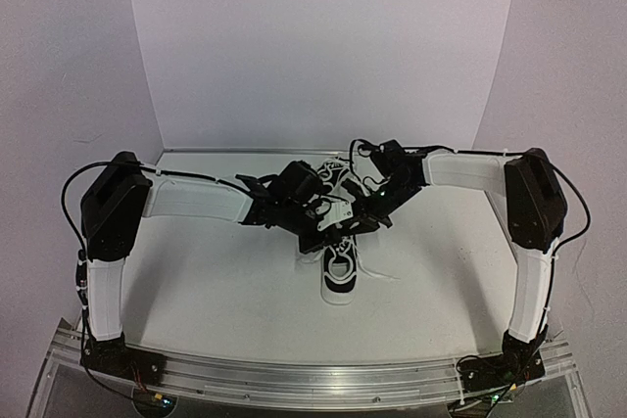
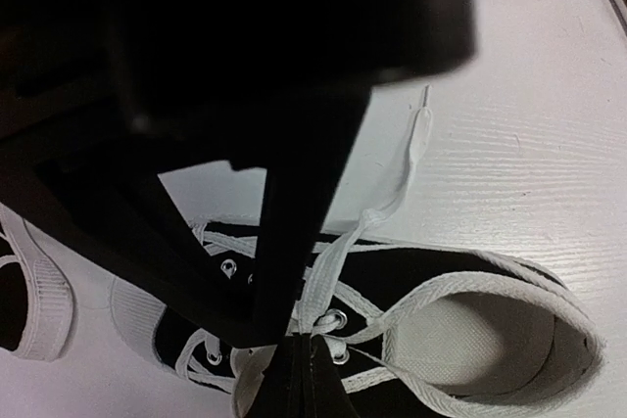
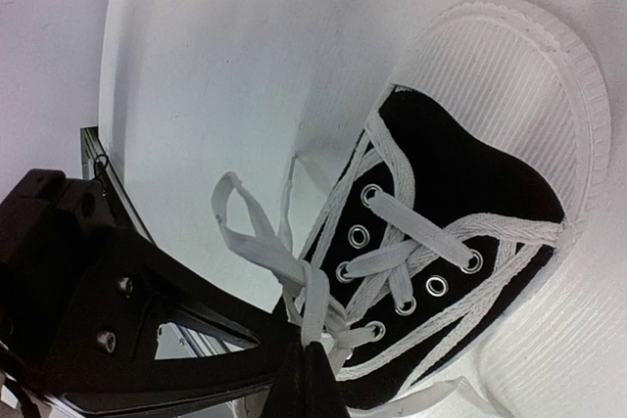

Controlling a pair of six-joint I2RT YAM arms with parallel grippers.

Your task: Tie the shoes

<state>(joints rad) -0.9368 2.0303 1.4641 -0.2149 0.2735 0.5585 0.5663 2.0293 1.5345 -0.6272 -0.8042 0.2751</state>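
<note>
One black sneaker [image 1: 340, 276] with a white sole lies at the table's middle, toe towards the back wall. Both grippers meet just above its laces. In the left wrist view my left gripper [image 2: 302, 342] is shut on a white lace [image 2: 328, 271] by the top eyelets, next to the shoe's open mouth [image 2: 460, 330]. In the right wrist view my right gripper [image 3: 312, 345] is shut on a lace loop [image 3: 250, 237] that rises from the knot area of the same shoe [image 3: 460, 193]. A loose lace end [image 2: 416, 144] trails over the table. From above, the arms hide the fingertips.
Part of a second shoe's ribbed white sole [image 2: 39, 291] shows at the left edge of the left wrist view. The aluminium rail [image 1: 313, 374] with the arm bases runs along the near edge. White walls [image 1: 323, 46] close in the back and sides.
</note>
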